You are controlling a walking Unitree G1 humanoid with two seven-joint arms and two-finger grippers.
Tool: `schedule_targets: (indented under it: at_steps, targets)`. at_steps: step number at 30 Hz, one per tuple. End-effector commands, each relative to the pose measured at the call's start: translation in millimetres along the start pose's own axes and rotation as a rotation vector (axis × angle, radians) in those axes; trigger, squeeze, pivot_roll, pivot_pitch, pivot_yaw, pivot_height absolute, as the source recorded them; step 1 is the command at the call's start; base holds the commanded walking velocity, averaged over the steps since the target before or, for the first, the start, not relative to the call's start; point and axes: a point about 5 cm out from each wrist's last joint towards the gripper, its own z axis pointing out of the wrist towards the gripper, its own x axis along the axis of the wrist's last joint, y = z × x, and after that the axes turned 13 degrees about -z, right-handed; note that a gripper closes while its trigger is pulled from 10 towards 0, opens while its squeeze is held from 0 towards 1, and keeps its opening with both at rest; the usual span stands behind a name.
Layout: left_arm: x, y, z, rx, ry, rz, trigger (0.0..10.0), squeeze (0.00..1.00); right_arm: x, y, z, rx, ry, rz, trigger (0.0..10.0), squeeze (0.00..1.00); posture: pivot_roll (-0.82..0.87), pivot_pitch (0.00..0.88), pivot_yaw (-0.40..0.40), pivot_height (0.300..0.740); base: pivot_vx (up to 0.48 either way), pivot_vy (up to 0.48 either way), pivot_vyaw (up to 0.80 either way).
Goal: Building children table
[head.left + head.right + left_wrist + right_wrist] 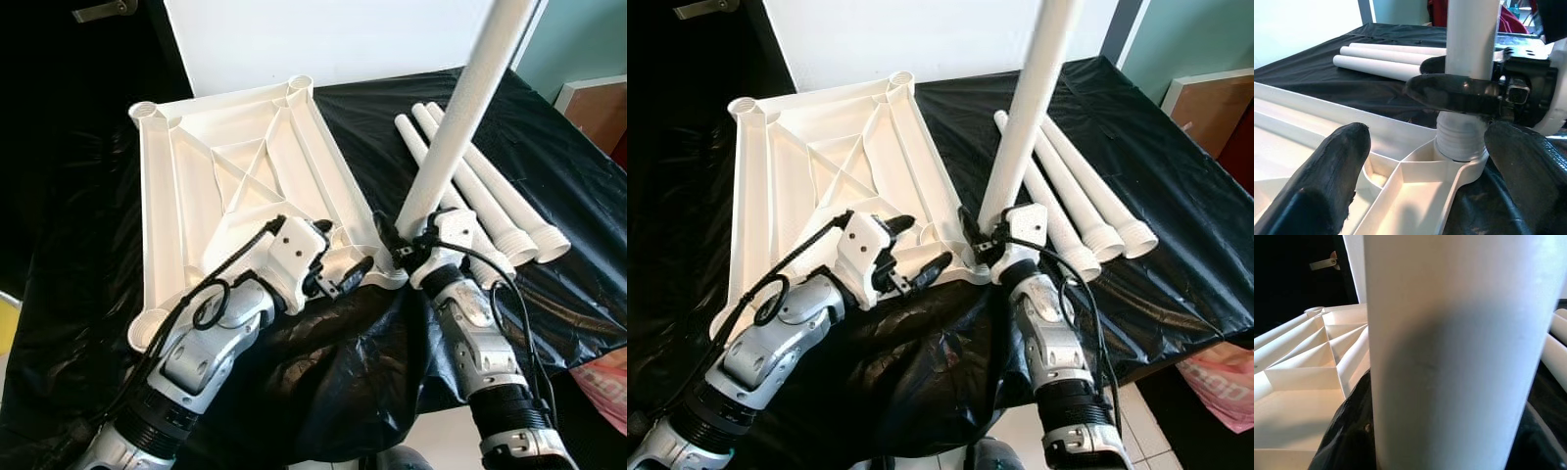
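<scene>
A black sheet [549,186] covers the work surface, with a white wall behind. On it lies the white tabletop [186,186], underside up, ribs showing, a round socket at each corner. The right gripper [397,253] is clamped around a white leg [460,117] just above its threaded end, which sits in the near right socket [1462,161]. The leg's long axis runs up and leans slightly to the right and away, so it looks not quite square to the socket; I judge the coming move turns on straightening it. The right forearm reaches up from the near edge. The left gripper [343,279] hovers open above the tabletop just left of that socket. Three spare legs [509,211] lie side by side on the right.
</scene>
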Motion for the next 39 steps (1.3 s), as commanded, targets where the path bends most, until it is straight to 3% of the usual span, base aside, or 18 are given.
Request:
schedule_targets:
  at_steps: [1, 4, 10, 24, 30, 39]
  targets:
    - [1, 9.0, -0.8, -0.153, -0.032, 0.008, 10.0, 0.00, -27, -5.8, -15.0, 0.023, -0.137, -0.024, 10.0, 0.00, 0.01, 0.136, 0.023, 0.740, 0.000, 0.000, 0.00]
    - [2, 8.6, -0.5, -0.155, -0.031, 0.010, 10.0, 0.00, -23, -14.2, -17.4, 0.111, -0.092, -0.134, 10.0, 0.00, 0.01, 0.135, 0.022, 0.740, 0.000, 0.000, 0.00]
    - [2, 8.0, -1.6, -0.151, -0.030, 0.013, 10.0, 0.00, -23, -22.3, -22.4, 0.170, -0.051, -0.182, 10.0, 0.00, 0.02, 0.132, 0.022, 0.740, 0.000, 0.000, 0.00]
    - [4, 6.3, -0.6, -0.149, -0.026, 0.021, 10.0, 0.00, -22, -23.4, -31.5, 0.151, 0.044, -0.162, 10.0, 0.00, 0.02, 0.126, 0.029, 0.740, 0.000, 0.000, 0.00]
    - [5, 6.6, -0.6, -0.153, -0.027, 0.022, 10.0, 0.00, -29, -15.1, -29.5, 0.085, -0.022, -0.060, 10.0, 0.00, 0.02, 0.127, 0.032, 0.740, 0.000, 0.000, 0.00]
    - [5, 6.8, 0.0, -0.156, -0.026, 0.024, 10.0, 0.00, -37, -11.1, -16.7, 0.112, -0.161, -0.123, 10.0, 0.00, 0.02, 0.125, 0.027, 0.740, 0.000, 0.000, 0.00]
